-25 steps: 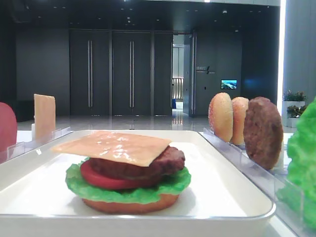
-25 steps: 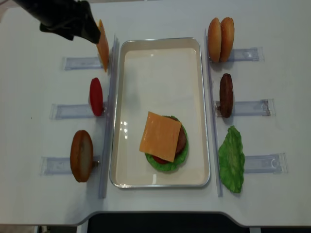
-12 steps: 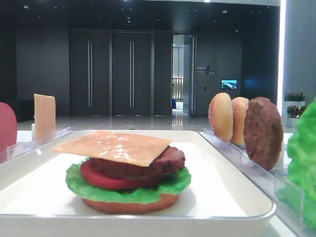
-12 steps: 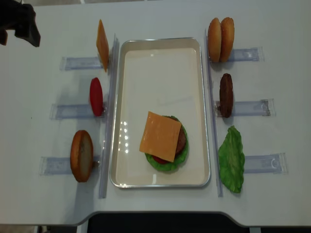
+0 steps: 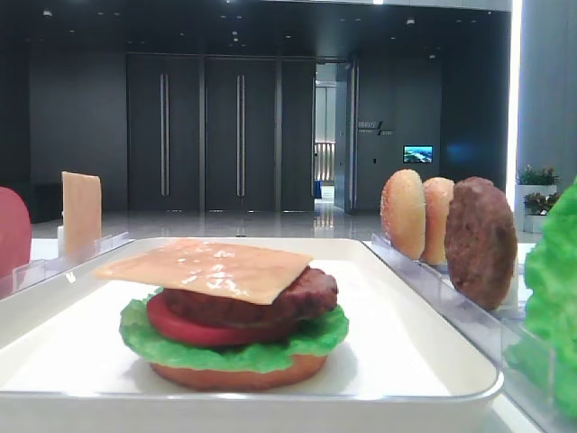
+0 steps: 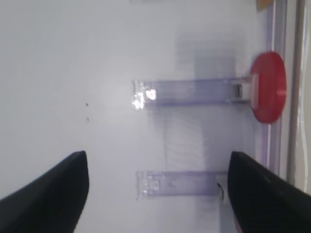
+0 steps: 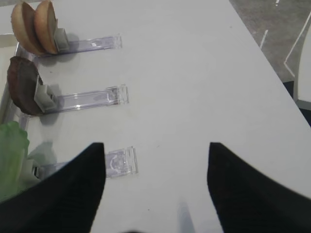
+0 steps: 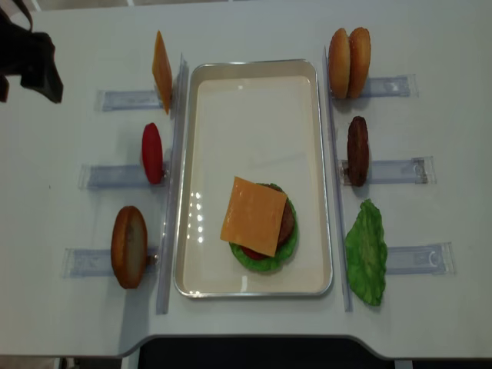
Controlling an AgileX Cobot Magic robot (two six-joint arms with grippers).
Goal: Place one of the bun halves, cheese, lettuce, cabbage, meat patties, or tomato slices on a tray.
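Observation:
On the white tray (image 8: 254, 84) sits a stack: bun half, lettuce (image 8: 265, 260), tomato (image 5: 180, 327), meat patty (image 5: 311, 293), with cheese (image 8: 254, 215) on top. A second cheese slice (image 8: 161, 71), a tomato slice (image 8: 152, 152) and a bun half (image 8: 129, 246) stand in racks to the left. Two bun halves (image 8: 349, 61), a patty (image 8: 357, 150) and lettuce (image 8: 367, 254) stand to the right. Cabbage is out of view. My left gripper (image 6: 158, 189) is open and empty at the table's far left (image 8: 31, 65). My right gripper (image 7: 155, 160) is open over bare table.
Clear slotted racks (image 8: 127, 100) lie along both sides of the tray, and long clear rails (image 8: 173, 184) run beside its rim. The left wrist view shows the tomato slice (image 6: 268, 86) at a rack's end. The table's rounded front edge (image 8: 254, 355) is close.
My left arm has drawn back from beside the standing cheese slice to the table's far left, with nothing in its jaws. The food has not moved.

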